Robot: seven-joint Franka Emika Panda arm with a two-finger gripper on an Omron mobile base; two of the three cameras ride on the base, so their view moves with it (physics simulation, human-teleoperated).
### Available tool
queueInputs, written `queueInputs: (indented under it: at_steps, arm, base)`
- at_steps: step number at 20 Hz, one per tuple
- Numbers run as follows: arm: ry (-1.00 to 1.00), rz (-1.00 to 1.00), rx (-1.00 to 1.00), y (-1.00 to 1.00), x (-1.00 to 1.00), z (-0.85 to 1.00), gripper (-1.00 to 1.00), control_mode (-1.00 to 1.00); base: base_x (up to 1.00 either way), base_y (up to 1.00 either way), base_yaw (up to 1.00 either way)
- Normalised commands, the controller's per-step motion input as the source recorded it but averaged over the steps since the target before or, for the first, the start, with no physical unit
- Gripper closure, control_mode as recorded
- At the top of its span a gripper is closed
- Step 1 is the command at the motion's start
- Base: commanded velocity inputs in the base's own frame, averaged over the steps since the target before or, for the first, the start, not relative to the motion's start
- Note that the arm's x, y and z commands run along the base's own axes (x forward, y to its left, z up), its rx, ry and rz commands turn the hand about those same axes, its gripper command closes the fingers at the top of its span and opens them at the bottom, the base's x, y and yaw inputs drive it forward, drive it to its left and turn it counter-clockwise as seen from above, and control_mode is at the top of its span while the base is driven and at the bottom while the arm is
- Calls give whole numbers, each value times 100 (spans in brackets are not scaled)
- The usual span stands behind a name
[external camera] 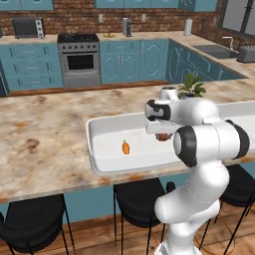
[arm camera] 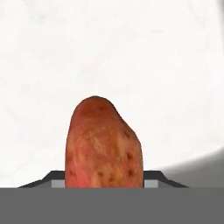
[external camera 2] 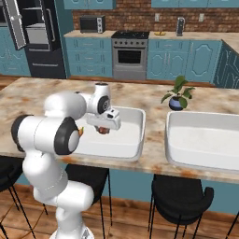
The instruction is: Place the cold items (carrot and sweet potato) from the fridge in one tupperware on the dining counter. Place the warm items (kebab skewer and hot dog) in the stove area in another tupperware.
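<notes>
The hand view shows the sweet potato [arm camera: 103, 144] close up between the gripper's [arm camera: 105, 181] jaws, pinched, over a white tub floor. The left base view adds the carrot [external camera: 126, 147] lying in that tupperware tub [external camera: 94, 144] on the dining counter [external camera: 45, 134]; the right base view adds a second tub [external camera 2: 200, 140] to its right. The arm reaches forward, hand pointing down over the tub
</notes>
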Motion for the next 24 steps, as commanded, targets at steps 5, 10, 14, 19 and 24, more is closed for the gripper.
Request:
queueInputs:
  at_steps: [5, 10, 14, 19, 24]
  arm:
    - [1, 0, 0, 0, 59, -16, 100, -100]
    - [1, 0, 0, 0, 27, -21, -100, -100]
    - [1, 0, 0, 0, 0, -18, -100, -100]
    - [1, 0, 0, 0, 2, -10, -100, -100]
    - [11, 0, 5, -3, 24, -4, -100, -100]
  base:
    - [0, 0, 0]
    - [0, 0, 0]
    - [0, 0, 0]
    - [0, 0, 0]
    - [0, 0, 0]
